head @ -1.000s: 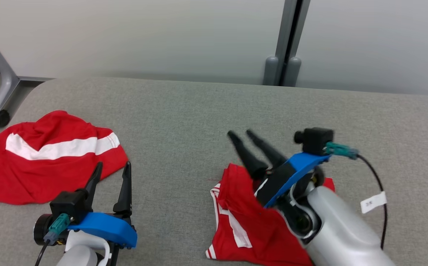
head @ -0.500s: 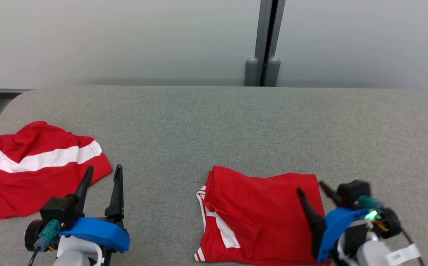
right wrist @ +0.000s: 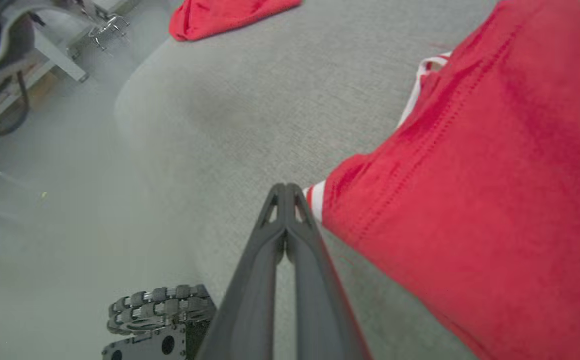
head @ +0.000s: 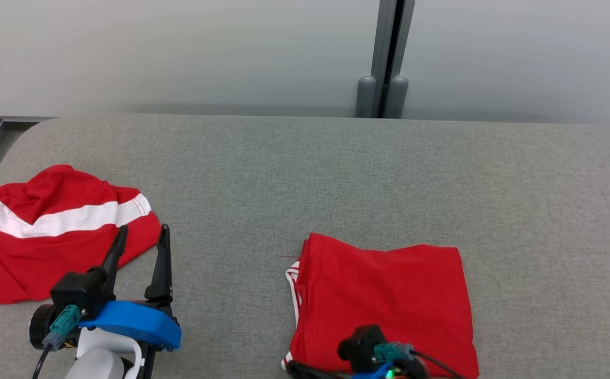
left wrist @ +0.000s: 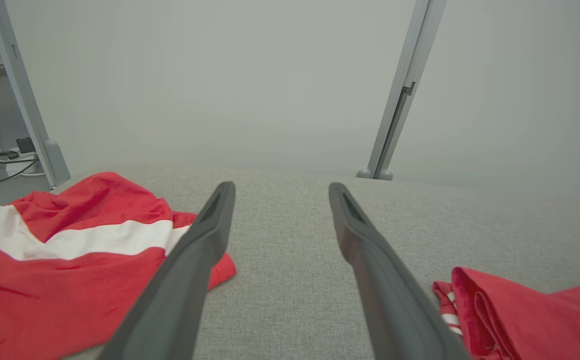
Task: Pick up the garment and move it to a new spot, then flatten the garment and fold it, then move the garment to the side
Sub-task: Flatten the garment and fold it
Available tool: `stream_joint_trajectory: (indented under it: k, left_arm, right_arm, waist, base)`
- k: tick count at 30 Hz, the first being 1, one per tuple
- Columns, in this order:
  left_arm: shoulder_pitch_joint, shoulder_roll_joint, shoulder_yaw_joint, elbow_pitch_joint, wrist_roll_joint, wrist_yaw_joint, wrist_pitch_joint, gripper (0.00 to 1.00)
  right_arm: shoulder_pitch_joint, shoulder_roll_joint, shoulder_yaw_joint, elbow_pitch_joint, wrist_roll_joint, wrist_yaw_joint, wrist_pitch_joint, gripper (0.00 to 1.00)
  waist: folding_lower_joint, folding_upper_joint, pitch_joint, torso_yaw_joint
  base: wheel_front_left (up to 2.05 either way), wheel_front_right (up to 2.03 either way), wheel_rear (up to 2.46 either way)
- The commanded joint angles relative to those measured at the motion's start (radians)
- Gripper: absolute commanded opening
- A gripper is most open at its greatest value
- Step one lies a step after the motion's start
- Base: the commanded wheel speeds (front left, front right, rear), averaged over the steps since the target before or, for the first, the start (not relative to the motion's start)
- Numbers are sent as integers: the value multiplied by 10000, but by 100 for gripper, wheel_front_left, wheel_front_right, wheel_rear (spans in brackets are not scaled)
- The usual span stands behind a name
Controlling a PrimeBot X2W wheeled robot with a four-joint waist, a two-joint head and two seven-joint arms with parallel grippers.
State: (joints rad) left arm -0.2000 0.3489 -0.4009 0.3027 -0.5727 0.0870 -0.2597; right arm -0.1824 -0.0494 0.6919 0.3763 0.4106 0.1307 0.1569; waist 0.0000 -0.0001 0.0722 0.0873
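Note:
The garment [head: 389, 295] is red with white trim and lies folded in a rough square near the table's front edge; it also shows as the garment [right wrist: 470, 165] and at the lower right as the garment [left wrist: 520, 310]. My right gripper [right wrist: 285, 186] is shut, its tips just beside the garment's near left corner with nothing between them. In the head view its wrist [head: 373, 355] sits low at the bottom edge, over the garment's front hem. My left gripper [head: 143, 230] stands open and empty over bare table, also seen as the left gripper [left wrist: 279, 187].
A second red garment [head: 47, 231] with a broad white band lies crumpled at the table's left end, just beyond my left fingers. The grey fabric table [head: 336, 173] ends in a rounded left corner. A grey post [head: 386, 58] stands behind it.
My right gripper pulled back off the garment towards the front edge, swung to point left and shut. The garment now lies flat and folded. The head camera shifted; the left arm kept still.

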Motion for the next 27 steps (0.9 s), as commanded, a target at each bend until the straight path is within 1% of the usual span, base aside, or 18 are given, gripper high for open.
stream_joint_trajectory:
  k: [1,2,3,4,5,6,8,9,10,11,14,16,19,23,27]
  left_arm:
    - [-119,28,27,-9,-49,14,-22,100]
    - [-123,3,37,-24,-62,21,-23,100]
    - [-116,0,48,-32,-55,31,-24,100]
    - [-103,2,52,-38,-59,48,-26,100]
    - [-91,1,60,-43,-67,64,-27,100]
    - [-70,8,62,-53,-74,72,-28,100]
    - [-8,23,68,-57,-85,85,-31,100]
    - [42,43,84,-56,-85,106,-32,100]
    - [92,63,95,-50,-87,99,-32,100]
    - [122,98,98,-57,-40,129,-35,100]
    - [241,121,167,-138,54,225,-47,100]
    - [362,102,209,-197,97,292,-53,100]
    - [535,66,257,-244,71,360,-57,100]
    - [696,61,365,-276,82,441,-55,100]
    - [871,150,421,-172,121,481,-58,100]
  right_arm:
    - [-146,-36,92,-174,481,1,-1,0]
    - [-200,-42,359,-492,1229,3,-6,0]
    - [-320,-33,506,-749,1730,3,-78,0]
    - [-453,-40,572,-938,1969,3,-158,15]
    - [-550,-41,537,-1047,2049,3,-300,44]
    - [-579,-43,357,-1137,2099,3,-511,100]
    - [-519,-44,-220,-1306,2177,3,-993,100]
    - [-503,-38,-643,-1398,2032,3,-1286,100]
    - [-480,-47,-1137,-1446,1686,3,-1598,100]
    - [-493,-81,-1740,-1480,1018,3,-1957,100]
    - [-9,-60,-3829,-1685,-475,3,-2680,100]
    - [227,-35,-5110,-2000,-1239,3,-2909,100]
    - [591,-15,-6421,-2320,-2123,3,-2633,100]
    - [866,-24,-7578,-2552,-2765,3,-2272,100]
    - [962,-19,-8128,-2392,-3014,3,-2159,100]
  waist:
    - [0,1,11,24]
    - [0,1,15,53]
    - [0,1,11,67]
    - [0,1,-1,80]
    - [0,1,-11,91]
    - [0,1,-26,100]
    - [0,1,-76,114]
    - [0,1,-108,109]
    - [0,1,-148,102]
    - [0,1,-183,86]
    - [0,1,-303,-8]
    - [0,1,-362,-97]
    - [0,1,-359,-224]
    - [0,1,-399,-409]
    - [0,1,-514,-583]
  base:
    - [0,0,0]
    - [0,0,0]
    - [0,0,0]
    - [0,0,0]
    - [0,0,0]
    - [0,0,0]
    - [0,0,0]
    - [0,0,0]
    - [0,0,0]
    - [0,0,0]
    - [0,0,0]
    - [0,0,0]
    - [0,0,0]
    - [0,0,0]
    - [0,0,0]
